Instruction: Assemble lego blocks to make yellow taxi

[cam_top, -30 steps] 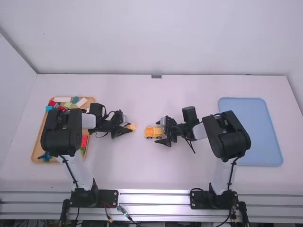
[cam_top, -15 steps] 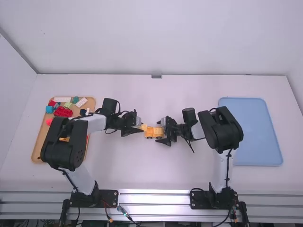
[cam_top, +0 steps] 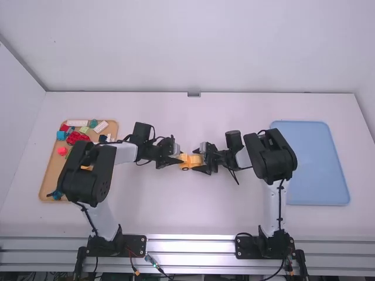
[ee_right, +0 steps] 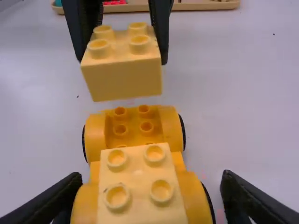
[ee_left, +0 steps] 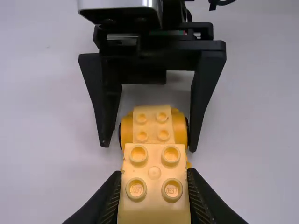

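In the high view my left gripper (cam_top: 181, 158) and my right gripper (cam_top: 197, 161) face each other at the small yellow car base (cam_top: 186, 162) mid-table. Seen in the left wrist view, my left gripper (ee_left: 154, 177) is shut on a pale yellow block (ee_left: 154, 186) with several studs. The right wrist view has this block (ee_right: 124, 81) raised by the base's bare studded end (ee_right: 133, 126). Another pale yellow block (ee_right: 138, 179) sits on the black-wheeled base's other end. My right gripper (ee_right: 150, 186) stands open around that end, with gaps on both sides.
On the left, a wooden tray (cam_top: 51, 175) holds several coloured blocks, partly under the left arm. A blue tray (cam_top: 316, 164) lies at the right. The back wall (cam_top: 193, 47) rises behind the table.
My left gripper has come rightward with its block, from beside the tray to the car base. My right gripper has hardly moved.
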Tool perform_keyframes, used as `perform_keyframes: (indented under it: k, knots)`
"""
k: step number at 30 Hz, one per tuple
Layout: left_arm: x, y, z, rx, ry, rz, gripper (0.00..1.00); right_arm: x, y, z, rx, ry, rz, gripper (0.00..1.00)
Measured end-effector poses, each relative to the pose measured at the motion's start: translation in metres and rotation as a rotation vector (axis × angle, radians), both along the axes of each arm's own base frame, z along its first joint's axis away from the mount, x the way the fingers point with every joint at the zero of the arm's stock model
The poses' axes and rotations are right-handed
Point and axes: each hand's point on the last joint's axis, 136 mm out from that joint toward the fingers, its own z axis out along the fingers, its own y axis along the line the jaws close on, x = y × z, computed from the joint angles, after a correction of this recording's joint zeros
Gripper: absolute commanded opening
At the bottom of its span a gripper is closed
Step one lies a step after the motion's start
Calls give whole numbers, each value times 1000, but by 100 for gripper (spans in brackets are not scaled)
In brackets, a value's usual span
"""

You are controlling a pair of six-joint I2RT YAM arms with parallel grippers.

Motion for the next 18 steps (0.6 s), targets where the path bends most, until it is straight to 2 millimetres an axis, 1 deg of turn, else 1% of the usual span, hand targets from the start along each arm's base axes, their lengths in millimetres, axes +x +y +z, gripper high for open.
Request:
perform_keyframes:
  k: [3,6,10,12,18]
  knots:
    - [2,-1,-2,-12,1,-1,3,0,0,0,0,0,1,61]
    - [4,-2,-6,-23,12,9,3,-1,0,0,2,3,3,59]
    - [6,-3,-11,-28,39,25,3,-3,0,0,5,17,8,59]
    - [6,-3,-11,-30,44,28,2,-4,0,0,6,23,10,55]
    - [6,-4,-11,-31,54,31,2,-4,0,0,6,45,3,53]
